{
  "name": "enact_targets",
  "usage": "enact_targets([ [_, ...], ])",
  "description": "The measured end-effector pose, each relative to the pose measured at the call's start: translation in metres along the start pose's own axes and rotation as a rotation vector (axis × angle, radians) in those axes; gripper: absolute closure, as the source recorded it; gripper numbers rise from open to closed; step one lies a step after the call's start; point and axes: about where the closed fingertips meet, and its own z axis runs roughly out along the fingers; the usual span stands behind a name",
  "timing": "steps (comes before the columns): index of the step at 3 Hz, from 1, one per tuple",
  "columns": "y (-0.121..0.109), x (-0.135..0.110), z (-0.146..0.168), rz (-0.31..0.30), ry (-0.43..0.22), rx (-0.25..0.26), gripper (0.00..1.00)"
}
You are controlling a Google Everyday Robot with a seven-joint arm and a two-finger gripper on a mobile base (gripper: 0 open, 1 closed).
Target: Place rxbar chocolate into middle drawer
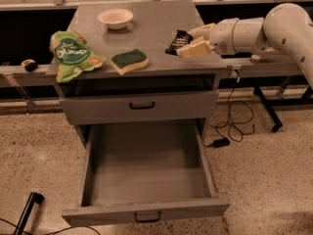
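Observation:
The rxbar chocolate point(178, 41), a small black-wrapped bar, is at the right side of the grey cabinet top point(146, 33). My gripper point(194, 40) reaches in from the right and is shut on the bar's right end, holding it low over the top. The middle drawer point(146, 175) is pulled fully out below, its grey inside bare, with its dark handle point(147, 217) at the front. The drawer front above it point(142, 106) is closed.
On the cabinet top are a green-topped yellow sponge point(129, 60), a green chip bag point(72, 54) at the left edge and a white bowl point(115, 18) at the back. A cable and plug point(221, 142) lie on the floor to the right.

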Motion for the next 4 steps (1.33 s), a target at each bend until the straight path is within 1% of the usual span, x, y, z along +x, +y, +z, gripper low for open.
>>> enact_targets([
  [1,0.0,0.001,0.001,0.001,0.0,-0.002,1.0],
  [2,0.03,0.03,0.01,0.035,0.015,-0.084,1.0],
  [3,0.072,0.065,-0.027,0.098,0.016,-0.175,1.0],
  [4,0.071,0.066,-0.029,0.098,0.018,-0.17,1.0],
])
